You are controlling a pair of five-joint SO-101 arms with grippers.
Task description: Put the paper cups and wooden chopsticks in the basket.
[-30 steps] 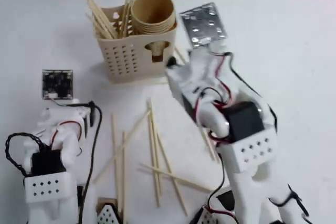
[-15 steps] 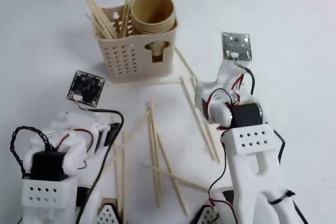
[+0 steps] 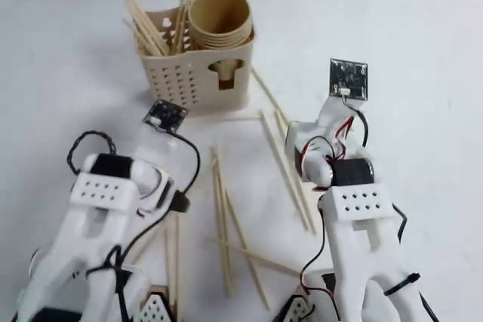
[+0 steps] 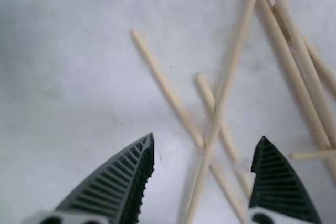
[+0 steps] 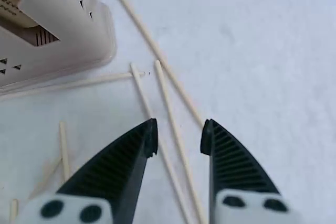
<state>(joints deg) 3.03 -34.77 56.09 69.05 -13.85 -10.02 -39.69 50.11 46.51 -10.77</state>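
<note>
Across the far side of the white surface [image 3: 423, 73] stands the basket [image 3: 192, 81], with the paper cups [image 3: 219, 16] nested in one stack inside it and a bunch of chopsticks [image 3: 147, 26] leaning out of its other end. Nearer the arms, loose chopsticks [image 3: 223, 216] lie scattered flat on the surface, some crossing one another.

The left hand [image 4: 206, 142] hangs over a few of these, its fingers wide apart and gripping nothing. The spot where several sticks cross sits right below the gap between the fingertips; I cannot tell whether the tips touch them. Seen from above, the left arm [image 3: 106, 201] covers one edge of that scatter.

The right hand [image 5: 179, 127] is also apart, by a narrower gap, and empty. Two long chopsticks [image 5: 166, 98] run side by side under that gap and on toward the basket, whose corner lies beyond the fingertips, apart from them. A single stick [image 5: 79, 81] lies along the foot of the basket. From above, the right arm [image 3: 339, 186] stands just beside the long pair.
</note>
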